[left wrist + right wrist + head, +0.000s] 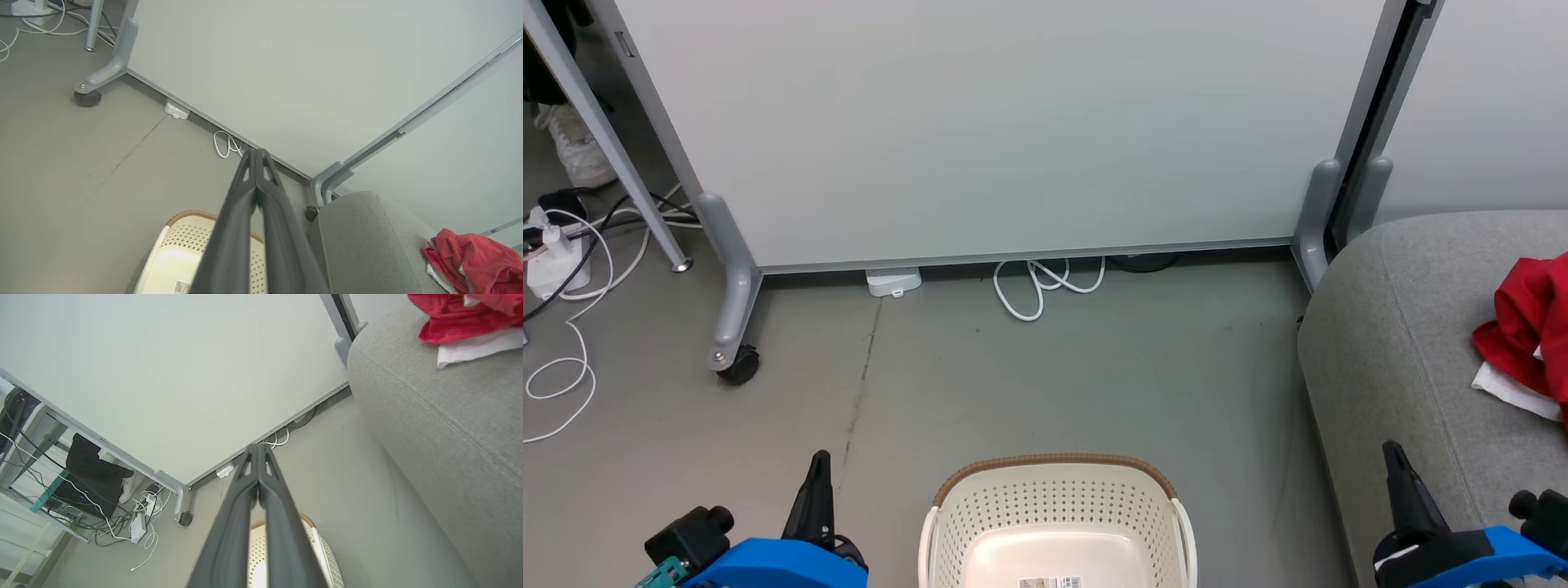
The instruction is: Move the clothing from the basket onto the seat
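Red fabric clothing point(1531, 327) on light-grey upholstered seat point(1405, 343), right. Cream perforated plastic basket point(1054, 498) near centre. Left gripper point(256, 155), right gripper point(255, 448): jaws clenched.

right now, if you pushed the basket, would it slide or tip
The basket probably slides easily: its perforated plastic walls look thin and the part of its inside that shows holds nothing, so it's likely light. The floor looks smooth. Pushed high at the rim it might tip rather than slide.
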`<state>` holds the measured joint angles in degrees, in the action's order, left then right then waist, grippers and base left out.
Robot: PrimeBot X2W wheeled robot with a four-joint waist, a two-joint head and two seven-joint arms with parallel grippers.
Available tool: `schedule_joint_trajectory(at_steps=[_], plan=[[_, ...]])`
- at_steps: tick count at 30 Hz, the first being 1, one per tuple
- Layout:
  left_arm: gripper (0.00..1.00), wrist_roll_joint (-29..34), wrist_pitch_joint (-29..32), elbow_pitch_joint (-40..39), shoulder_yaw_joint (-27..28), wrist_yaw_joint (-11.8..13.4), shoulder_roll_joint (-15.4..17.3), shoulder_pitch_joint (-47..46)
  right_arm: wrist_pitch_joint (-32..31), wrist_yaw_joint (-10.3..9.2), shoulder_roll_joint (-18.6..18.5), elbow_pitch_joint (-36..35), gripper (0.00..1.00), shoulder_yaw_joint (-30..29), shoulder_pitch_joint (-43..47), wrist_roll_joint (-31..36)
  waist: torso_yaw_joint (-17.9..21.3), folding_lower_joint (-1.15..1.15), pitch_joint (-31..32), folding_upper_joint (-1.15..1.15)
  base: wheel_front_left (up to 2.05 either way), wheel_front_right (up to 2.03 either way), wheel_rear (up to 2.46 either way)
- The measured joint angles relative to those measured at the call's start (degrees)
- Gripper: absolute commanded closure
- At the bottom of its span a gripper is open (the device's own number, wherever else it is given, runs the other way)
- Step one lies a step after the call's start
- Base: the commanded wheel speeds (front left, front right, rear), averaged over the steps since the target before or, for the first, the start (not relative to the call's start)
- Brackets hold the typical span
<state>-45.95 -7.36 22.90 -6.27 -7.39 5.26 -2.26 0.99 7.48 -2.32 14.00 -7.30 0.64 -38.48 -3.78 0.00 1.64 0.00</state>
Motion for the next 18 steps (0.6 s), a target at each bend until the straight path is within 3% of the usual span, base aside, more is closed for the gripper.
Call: schedule_joint_trajectory(at_steps=[18], plan=[[1.0,-12.0,3.6,-2.3,3.3,0.0,-0.6,-0.7,-1.9,0.0,0.0,0.0,1.0,0.2,-1.7,-13.8,0.7,0.0,-0.3,0.0,0.0,0.0,0.0]])
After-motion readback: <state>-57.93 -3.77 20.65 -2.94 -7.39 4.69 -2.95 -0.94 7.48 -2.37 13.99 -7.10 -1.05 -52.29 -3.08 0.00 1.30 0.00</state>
